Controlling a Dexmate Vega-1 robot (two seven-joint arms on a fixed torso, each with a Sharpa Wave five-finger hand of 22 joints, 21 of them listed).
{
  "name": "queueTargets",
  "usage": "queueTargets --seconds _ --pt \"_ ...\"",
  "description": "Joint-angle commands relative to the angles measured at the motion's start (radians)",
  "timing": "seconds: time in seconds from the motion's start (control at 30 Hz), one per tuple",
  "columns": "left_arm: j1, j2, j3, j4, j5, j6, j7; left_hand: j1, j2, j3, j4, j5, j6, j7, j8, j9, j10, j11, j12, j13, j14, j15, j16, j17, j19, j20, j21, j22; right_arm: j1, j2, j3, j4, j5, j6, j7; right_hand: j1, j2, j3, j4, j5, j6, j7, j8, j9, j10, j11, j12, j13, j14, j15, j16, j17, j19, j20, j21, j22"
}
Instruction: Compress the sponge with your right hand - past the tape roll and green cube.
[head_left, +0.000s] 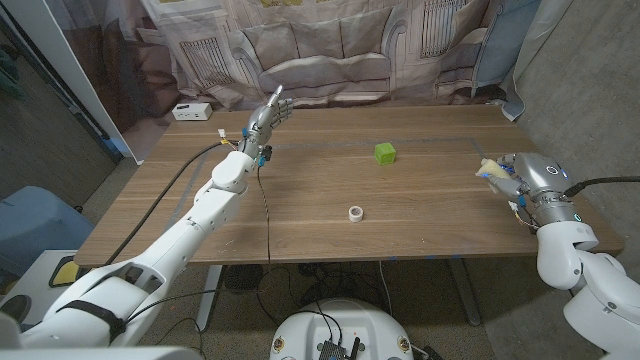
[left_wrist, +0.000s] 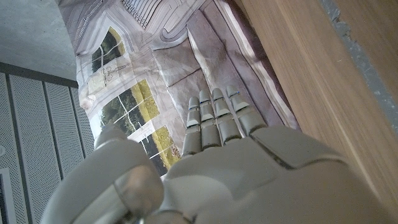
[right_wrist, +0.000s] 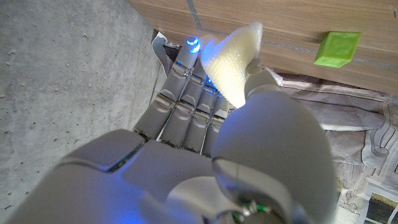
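The right hand (head_left: 512, 178) has its fingers (right_wrist: 180, 106) and thumb closed on the pale yellow sponge (right_wrist: 231, 62), pinching it near the right edge of the counter (head_left: 330, 190). In the right wrist view most of the sponge sticks out past the thumb, so the hold looks to be on one end and not across the middle. If the squeeze tightens there, the sponge could pop sideways out of the pinch and drop over the counter's edge, which lies just beside the hand. A squeeze on one end would also leave the free part uncompressed.

The green cube (head_left: 385, 153) and the tape roll (head_left: 355, 213) stand well apart from the hand, toward the middle of the counter, so a knock against either seems unlikely.

The left hand (head_left: 268, 117) hangs over the far left part of the counter, fingers straight and holding nothing; a black cable (head_left: 266, 210) trails across the counter below it.

The thumb hides part of the sponge in the wrist view, and the head view shows it too small to judge how far it is already flattened. Whether the right hand touches the counter cannot be told.
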Motion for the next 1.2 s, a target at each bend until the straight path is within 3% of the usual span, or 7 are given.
queueTargets --seconds 0.03,0.5,1.2 --pt "0.016 0.017 -0.001 -0.048 0.013 0.027 0.02 0.006 0.005 0.001 -0.005 -0.003 0.003 -0.001 0.0 0.005 0.009 0.001 0.002 0.004 0.009 0.001 -0.001 0.003 0.006 -0.002 0.0 0.002 0.003 -0.021 -0.004 0.016 0.003 -0.003 0.039 -0.007 0.004 0.001 -0.007 -0.001 0.004 -0.008 0.005 0.001 0.001 -0.007 0.003 0.002 -0.008 -0.021 0.008 0.007 -0.003 -0.005 -0.004 0.002" --pt "0.03 0.019 -0.001 -0.076 0.018 0.034 0.035 0.006 0.005 0.002 -0.006 -0.003 0.004 -0.001 0.0 0.005 0.006 0.002 0.0 0.004 0.009 0.001 -0.001 0.003 0.007 -0.002 0.0 0.002 0.017 -0.065 -0.023 0.04 0.028 -0.02 0.093 -0.009 0.008 0.001 -0.013 -0.001 0.001 -0.012 0.007 0.0 -0.01 -0.011 0.003 0.002 -0.028 -0.019 0.005 0.011 -0.022 -0.008 -0.014 0.001" --pt "0.017 -0.006 0.007 -0.051 0.026 0.004 0.032 0.006 0.005 0.002 -0.007 -0.003 0.003 -0.001 0.0 0.005 0.007 0.0 0.001 0.004 0.008 0.001 -0.002 0.003 0.007 -0.002 0.0 0.002 0.048 -0.141 -0.071 0.063 0.087 -0.075 0.147 -0.022 0.013 -0.002 -0.013 -0.002 -0.01 -0.008 0.005 0.0 -0.016 0.0 0.005 0.003 -0.037 -0.013 0.008 0.018 -0.029 -0.004 -0.02 0.001"
